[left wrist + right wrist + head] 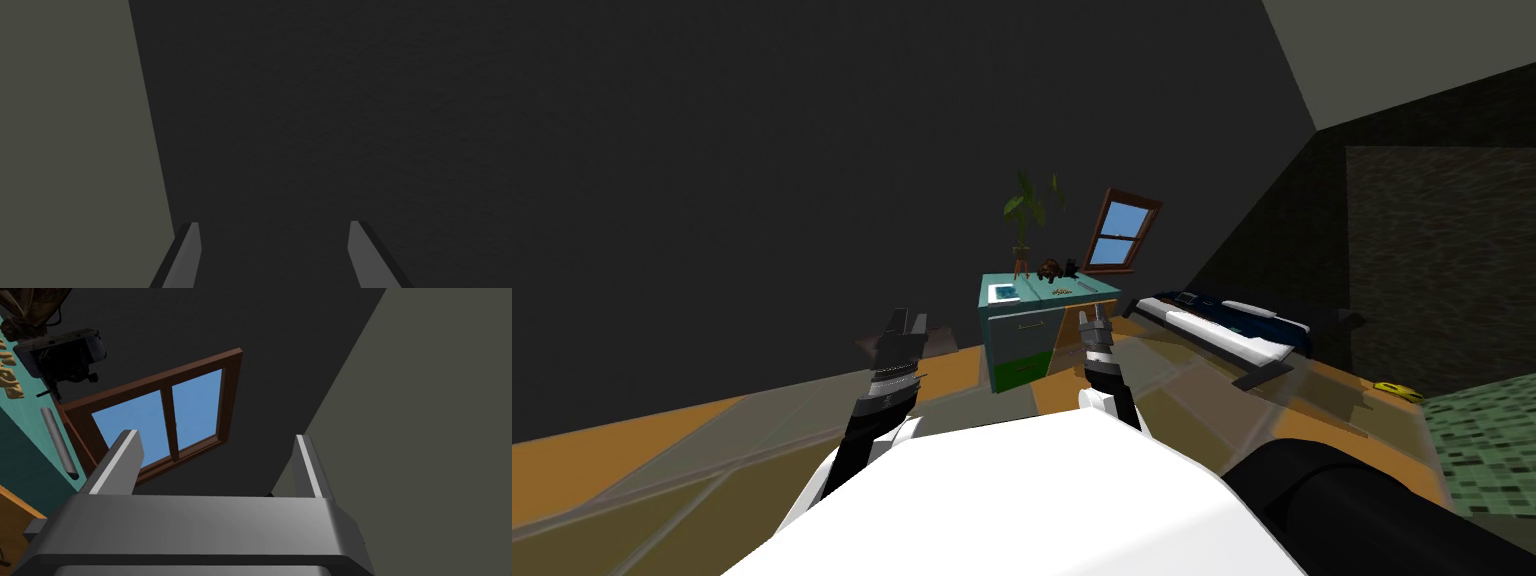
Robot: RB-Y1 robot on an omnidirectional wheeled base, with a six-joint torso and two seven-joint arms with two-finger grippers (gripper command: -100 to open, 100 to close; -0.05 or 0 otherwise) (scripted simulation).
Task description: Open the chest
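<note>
two claws released: left claw (906, 320), right claw (1091, 319) raised. head view: teal chest (1020, 328) beyond right claw. right wrist view: its grey bar (59, 442).

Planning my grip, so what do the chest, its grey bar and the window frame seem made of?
Chest: flat teal, grey-blue and green panels, matte like painted board; unsure. Grey bar: plain smooth cylinder, possibly metal. Window frame: reddish brown, probably wood, though no grain shows.
</note>
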